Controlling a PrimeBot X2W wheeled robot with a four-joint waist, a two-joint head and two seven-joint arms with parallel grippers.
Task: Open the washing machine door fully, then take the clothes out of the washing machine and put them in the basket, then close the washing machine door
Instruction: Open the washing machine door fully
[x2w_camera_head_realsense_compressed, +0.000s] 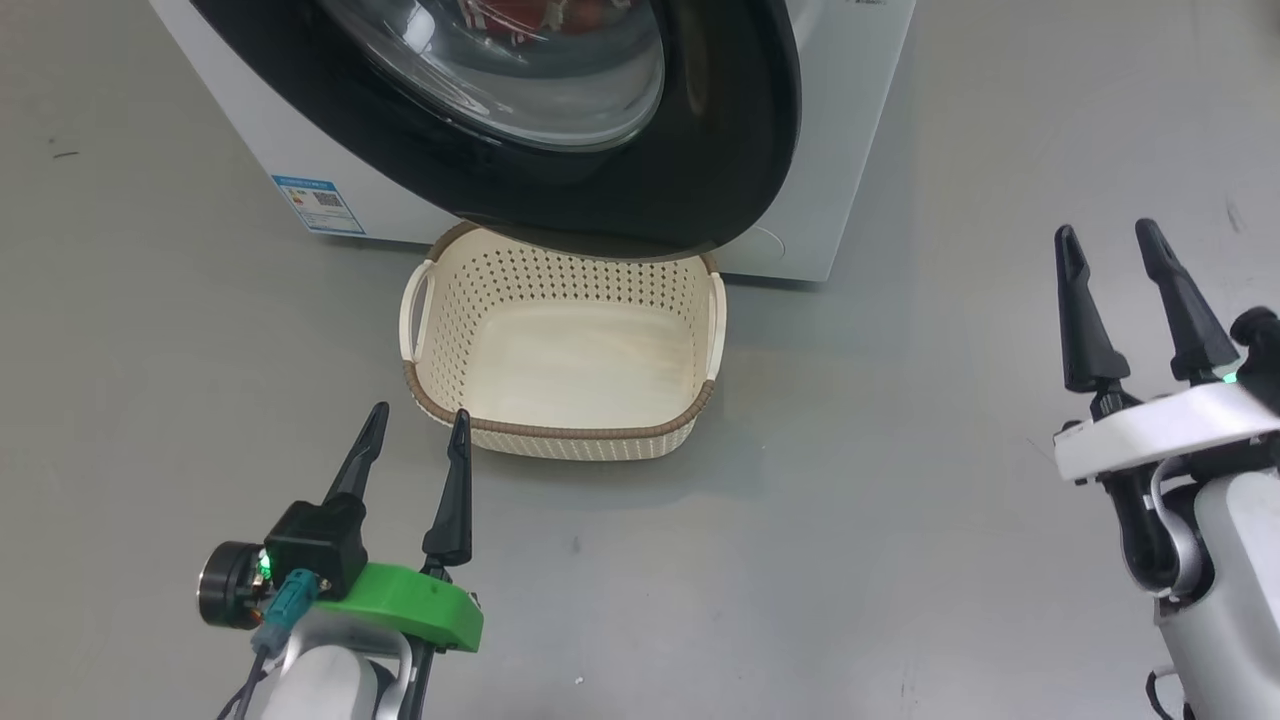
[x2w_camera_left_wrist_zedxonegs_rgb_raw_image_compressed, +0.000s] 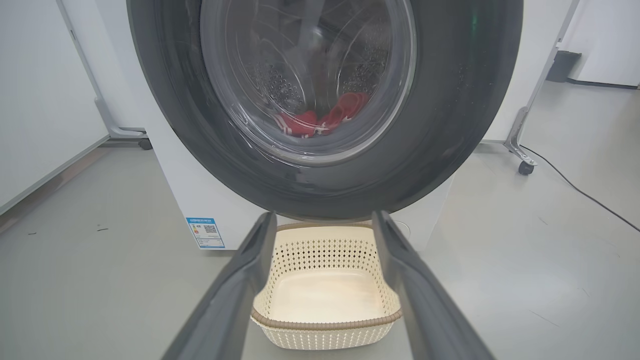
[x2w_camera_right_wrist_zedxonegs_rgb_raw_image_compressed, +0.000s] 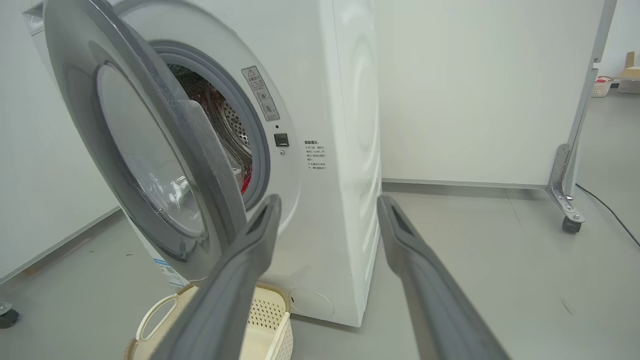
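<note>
Washing machine door ajar, perhaps halfway; left fingers and right fingers apart, empty.

— Any writing you can read?
— None. The washing machine carries a blue label with a QR code, a warning-triangle sticker by its opening, and small printed lines: all too tiny.

Head overhead, wrists low — shared basket
</note>
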